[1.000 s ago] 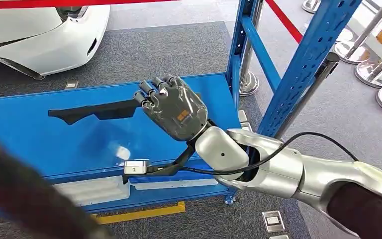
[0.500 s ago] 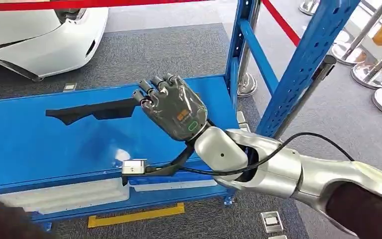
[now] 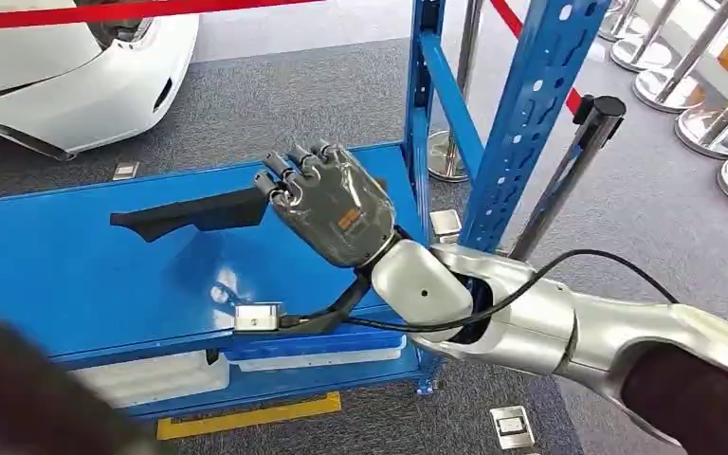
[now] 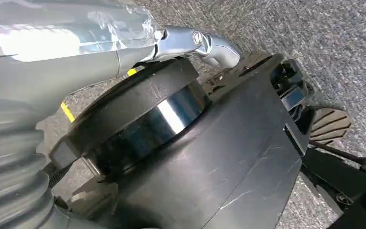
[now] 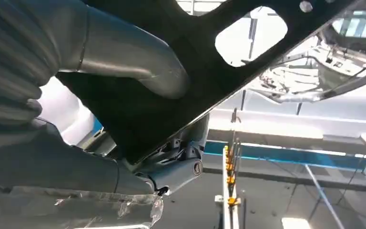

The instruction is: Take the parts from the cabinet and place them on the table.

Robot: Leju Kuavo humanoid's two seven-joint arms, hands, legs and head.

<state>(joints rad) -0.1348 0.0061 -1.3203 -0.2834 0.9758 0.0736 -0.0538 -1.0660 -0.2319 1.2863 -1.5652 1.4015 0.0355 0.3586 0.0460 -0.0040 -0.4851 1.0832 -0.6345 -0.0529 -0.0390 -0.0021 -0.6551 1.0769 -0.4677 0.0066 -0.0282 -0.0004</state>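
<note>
Close by on the right hand's [image 3: 334, 207] side rise the blue rack uprights [image 3: 531, 123], with chrome stanchions [image 3: 682, 90] and a white car [image 3: 76, 76] beyond on grey carpet. That hand grips one end of the long black part [image 3: 190, 213], thumb [image 5: 138, 71] clamped across it, above the blue shelf [image 3: 66, 275]. Whether the left hand [image 4: 14, 143] holds anything I cannot tell.

A matt black plastic part [image 3: 194, 213] is seen over a glossy blue painted metal shelf [image 3: 76, 275]; rough grey carpet [image 3: 322, 90] is laid beneath.
</note>
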